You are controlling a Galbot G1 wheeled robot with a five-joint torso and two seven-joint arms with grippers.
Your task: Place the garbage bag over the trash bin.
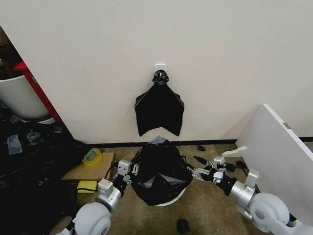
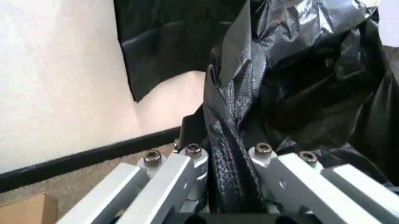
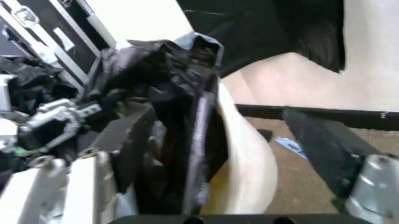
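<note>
The garbage bag (image 1: 159, 166) is a glossy black sack draped over the top of the trash bin (image 1: 172, 199), whose cream wall shows below the plastic at the front. My left gripper (image 1: 128, 172) is at the bag's left side, and the left wrist view shows it (image 2: 227, 156) shut on a bunched fold of the garbage bag (image 2: 299, 70). At the bin's right side is my right gripper (image 1: 197, 172). In the right wrist view it (image 3: 218, 121) stands open, with the bag's edge (image 3: 168, 93) and the bin wall (image 3: 246, 163) between its fingers and a gap to the far finger (image 3: 318, 140).
A flat bunch of black bags (image 1: 159, 110) hangs from a wall hook behind the bin. A cardboard box (image 1: 85, 171) with a yellow tape roll lies to the left. Dark clutter and a white tub (image 1: 19, 98) fill the far left. A white panel (image 1: 279, 152) leans on the right.
</note>
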